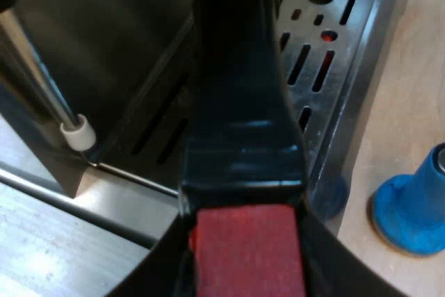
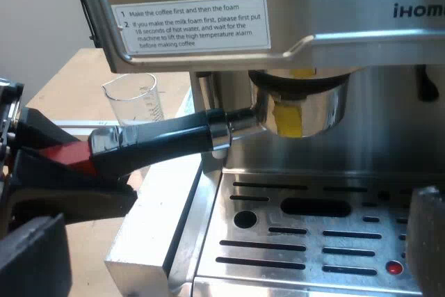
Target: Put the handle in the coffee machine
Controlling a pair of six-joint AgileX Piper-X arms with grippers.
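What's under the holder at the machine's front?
The slotted drip tray lies below the holder, with open space between them. The holder's top is hidden, up in the machine.

Handle (image 1: 240, 102) red end + blue tamper (image 1: 410, 213) cut off @ edge.

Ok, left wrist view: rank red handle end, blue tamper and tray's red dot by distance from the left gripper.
1. red handle end, held in the left gripper.
2. blue tamper, on the table beside the drip tray.
3. red dot, far along that tray.
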